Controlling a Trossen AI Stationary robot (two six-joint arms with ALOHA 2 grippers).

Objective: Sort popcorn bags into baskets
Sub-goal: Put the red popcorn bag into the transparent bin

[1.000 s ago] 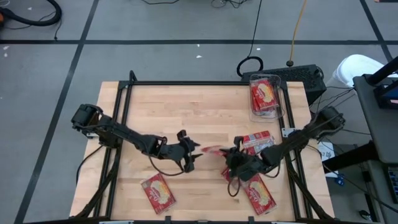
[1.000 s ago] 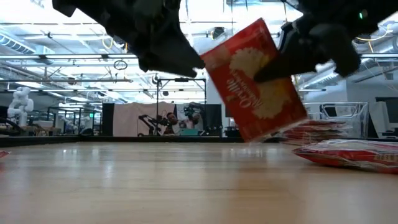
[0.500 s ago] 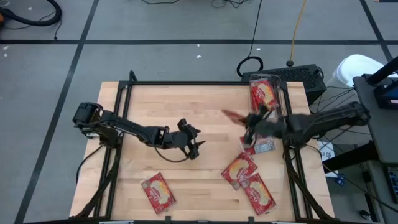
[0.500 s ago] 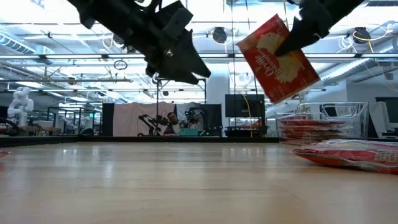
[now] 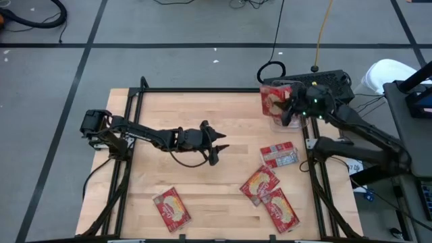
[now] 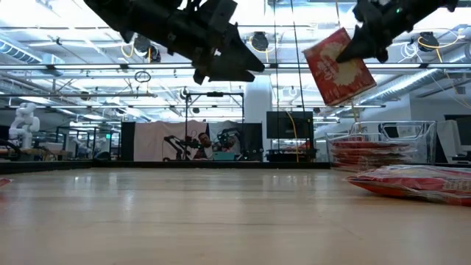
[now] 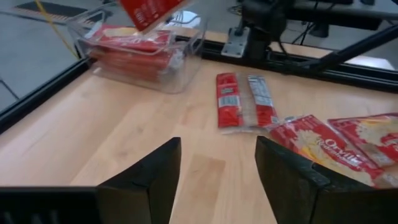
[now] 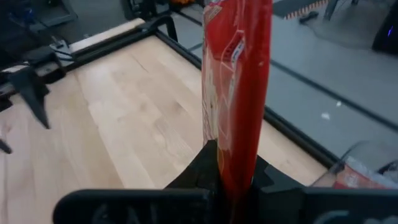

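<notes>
The right gripper is clamped on the edge of a flat, glossy red popcorn bag, holding it on edge in the air over the near rim of the clear, round-cornered plastic basket at the far right corner of the wooden table. Half a second ago the bag hung short of the basket. The left gripper hovers mid-table, jaws apart and empty, with bare wood around it; four more bags lie flat, three in the near half and one about halfway up the right side.

1. My right gripper, upper right of the frame, pinches a red popcorn bag over the clear basket.
2. My left gripper hovers mid-frame, fingers apart, above bare wooden table.
3. Three bags cluster at lower right; one lies at lower left.
</notes>
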